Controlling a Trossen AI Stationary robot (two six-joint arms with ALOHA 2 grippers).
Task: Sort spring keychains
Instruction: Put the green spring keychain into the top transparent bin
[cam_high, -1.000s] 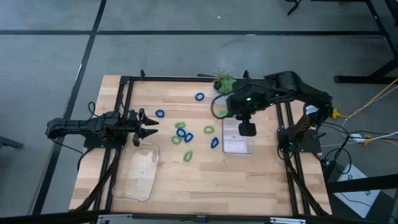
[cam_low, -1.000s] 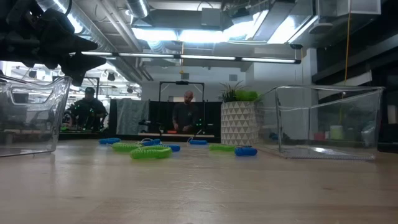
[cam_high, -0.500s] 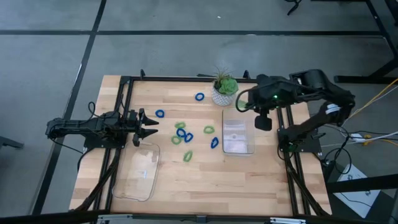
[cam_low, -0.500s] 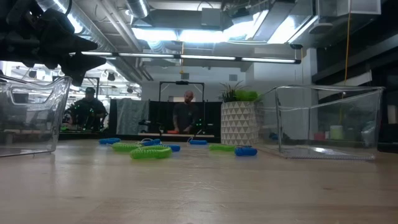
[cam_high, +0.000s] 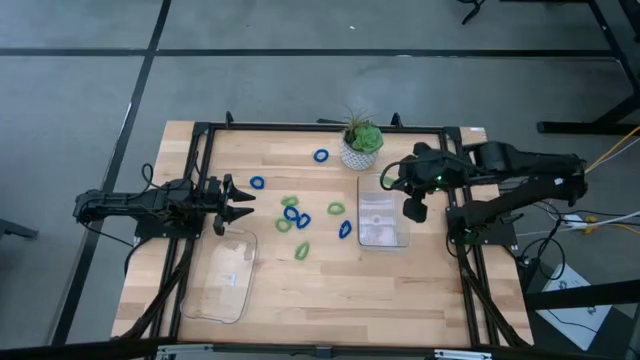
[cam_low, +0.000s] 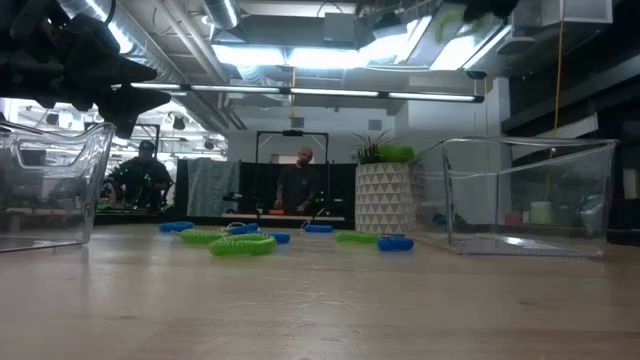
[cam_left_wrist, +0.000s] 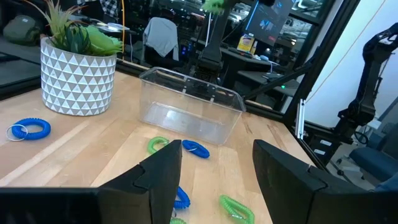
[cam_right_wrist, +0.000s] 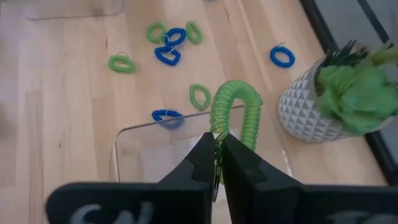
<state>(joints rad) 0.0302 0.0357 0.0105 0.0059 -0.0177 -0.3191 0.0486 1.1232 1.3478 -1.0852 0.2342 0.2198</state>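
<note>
Carrying green spring keychain (cam_right_wrist: 235, 107) pinched in right gripper (cam_right_wrist: 216, 163), hovering above clear tray (cam_right_wrist: 134, 155). Centre over tray, lower before you release; loose keychains (cam_high: 297, 217) lie just beyond. Left gripper (cam_high: 238, 203) waits, fingers apart.

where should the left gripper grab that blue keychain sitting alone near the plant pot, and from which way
Take the lone blue keychain from straight above, fingers pinching across one side of the coil. It lies flat on the table as an open loop, so the ring is too thin to catch from the side. Nothing crowds it; the plant pot stands apart on its right.
</note>
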